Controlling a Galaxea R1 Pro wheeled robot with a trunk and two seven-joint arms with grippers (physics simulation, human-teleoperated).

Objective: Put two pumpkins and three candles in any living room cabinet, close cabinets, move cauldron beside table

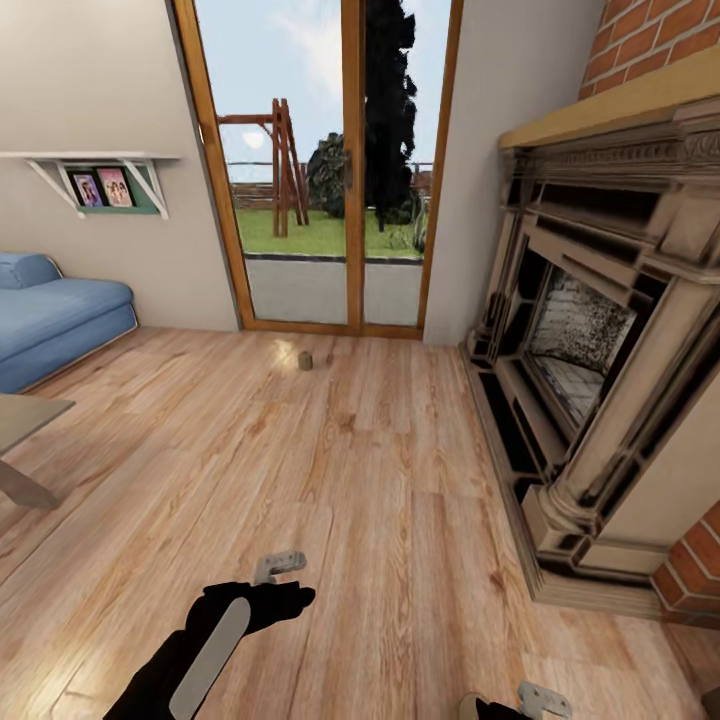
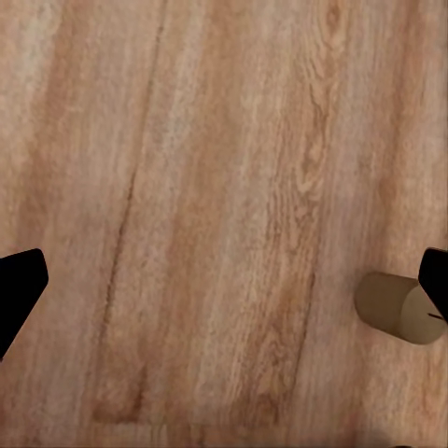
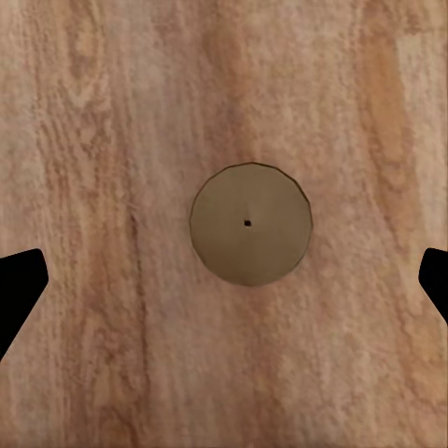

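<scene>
Though unlabelled, a candle point(image 3: 250, 224) stands upright.

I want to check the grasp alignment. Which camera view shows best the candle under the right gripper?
The right wrist view: the candle is seen from straight above, its wick centred between the open fingertips. The left wrist view shows a candle at the edge; I cannot tell if it is the same.

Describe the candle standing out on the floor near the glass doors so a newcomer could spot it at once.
Find the tall wood-framed glass doors between the blue sofa and the fireplace. On the wooden floor just before them stands a candle: a short, stubby tan cylinder, alone on bare planks.
</scene>
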